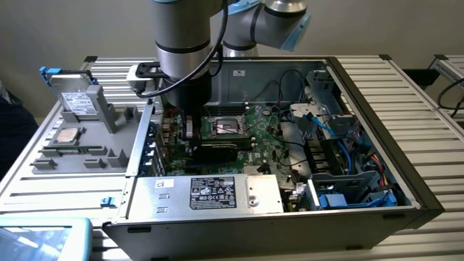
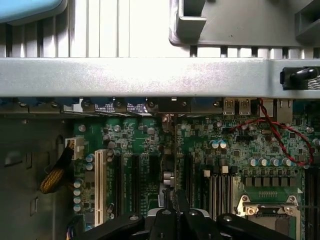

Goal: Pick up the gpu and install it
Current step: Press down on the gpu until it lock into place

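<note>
On the exterior view's left, a grey plastic parts tray (image 1: 108,157) lies on the slatted metal worktop (image 1: 406,81). It carries one silver hard drive with a white label (image 1: 76,100) standing upright, one square silvery chip (image 1: 67,135) and one narrow green memory stick (image 1: 73,148). Open worktop lies along its near edge.

Just beside it to the right sits the open black computer case (image 1: 406,179). The single arm reaches down close inside its left wall. The gripper (image 1: 191,142) (image 2: 172,210) hangs low over the green motherboard (image 2: 225,165), its jaws shut on nothing beside the thin green gpu card (image 2: 169,175). The card stands edge-on among the expansion slots, one white slot (image 2: 100,185) and several black.

Further right are one metal processor socket (image 1: 223,126), one silver power supply (image 1: 217,193) at the near edge, and blue cables (image 1: 340,147).
</note>
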{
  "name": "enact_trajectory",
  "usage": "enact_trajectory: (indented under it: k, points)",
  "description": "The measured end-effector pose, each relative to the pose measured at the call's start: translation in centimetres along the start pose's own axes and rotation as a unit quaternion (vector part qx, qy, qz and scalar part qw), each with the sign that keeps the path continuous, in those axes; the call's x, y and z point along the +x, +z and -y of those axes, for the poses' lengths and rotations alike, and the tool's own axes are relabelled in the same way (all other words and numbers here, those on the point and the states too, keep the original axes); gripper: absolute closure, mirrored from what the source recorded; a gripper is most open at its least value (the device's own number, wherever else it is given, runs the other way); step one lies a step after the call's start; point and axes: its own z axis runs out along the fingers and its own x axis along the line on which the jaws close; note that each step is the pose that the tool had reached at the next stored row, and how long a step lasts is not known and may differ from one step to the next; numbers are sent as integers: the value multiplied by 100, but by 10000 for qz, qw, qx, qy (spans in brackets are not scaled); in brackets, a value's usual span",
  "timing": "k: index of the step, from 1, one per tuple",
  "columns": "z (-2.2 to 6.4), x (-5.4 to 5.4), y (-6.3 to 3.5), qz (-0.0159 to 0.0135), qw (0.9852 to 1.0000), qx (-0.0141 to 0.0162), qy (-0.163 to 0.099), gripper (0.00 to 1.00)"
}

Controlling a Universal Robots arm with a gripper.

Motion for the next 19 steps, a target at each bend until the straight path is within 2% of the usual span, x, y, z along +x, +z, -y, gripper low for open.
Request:
enact_trajectory:
  k: [4, 6, 8, 10, 15, 19]
  points:
    - [0, 1, 10, -4, 10000, -2, 0, 88]
    - [0, -1, -46, 5, 10000, -6, 11, 88]
    - [20, -1, -121, -1, 10000, -32, 10, 88]
    - [75, -1, -139, -1, 10000, -76, 11, 88]
    - [292, -3, -136, -2, 10000, -80, 10, 88]
    - [311, 0, -81, -2, 9999, -100, 11, 88]
